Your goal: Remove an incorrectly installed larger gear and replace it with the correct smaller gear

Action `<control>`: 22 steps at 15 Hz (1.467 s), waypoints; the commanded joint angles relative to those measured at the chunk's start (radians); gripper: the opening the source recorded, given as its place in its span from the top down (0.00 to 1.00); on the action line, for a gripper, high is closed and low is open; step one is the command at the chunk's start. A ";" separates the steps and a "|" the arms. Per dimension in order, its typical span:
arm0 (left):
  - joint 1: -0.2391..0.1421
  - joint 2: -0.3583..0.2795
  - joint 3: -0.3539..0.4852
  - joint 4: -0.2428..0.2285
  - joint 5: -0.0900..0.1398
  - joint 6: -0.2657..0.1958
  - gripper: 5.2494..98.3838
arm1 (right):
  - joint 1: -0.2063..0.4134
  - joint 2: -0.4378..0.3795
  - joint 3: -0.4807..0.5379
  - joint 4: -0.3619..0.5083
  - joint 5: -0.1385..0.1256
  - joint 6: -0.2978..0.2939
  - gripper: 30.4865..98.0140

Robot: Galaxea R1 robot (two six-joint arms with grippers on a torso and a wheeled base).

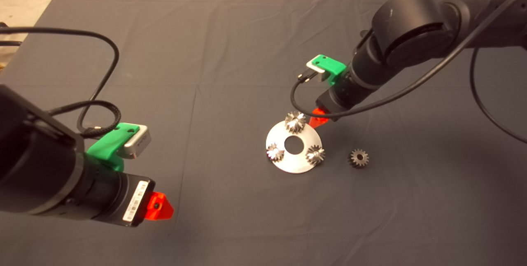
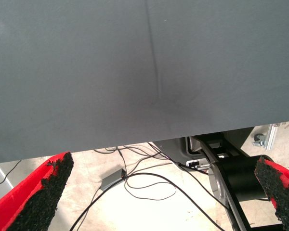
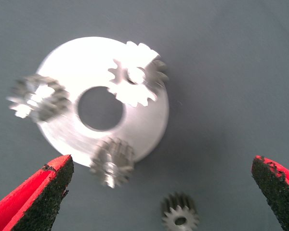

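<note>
- Nearest the head camera, the left gripper (image 1: 158, 207) waits at the mat's (image 1: 206, 52) seven o'clock, jaws spread wide over the mat's edge and floor cables (image 2: 135, 180).
- Right gripper (image 3: 159, 192) hovers beside the round metal plate (image 1: 288, 162), at its one o'clock, jaws wide apart and empty.
- On the plate's rim, the larger gear (image 1: 295, 121) sits at twelve o'clock; two shiny small gears (image 1: 275, 152) sit at eight and four.
- Off the plate, the smaller gear (image 1: 359, 158) lies on the mat at three o'clock, near it but apart.
</note>
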 commanded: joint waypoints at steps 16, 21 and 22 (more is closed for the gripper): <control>-0.009 -0.001 0.012 -0.011 0.008 0.015 0.01 | -0.108 0.073 -0.001 -0.305 0.046 0.017 0.00; -0.009 -0.003 0.013 -0.011 0.008 0.015 0.01 | -0.110 0.073 -0.009 -0.334 0.046 0.017 0.00; -0.009 -0.003 0.013 -0.011 0.008 0.015 0.01 | -0.111 0.073 -0.013 -0.336 0.046 0.018 0.00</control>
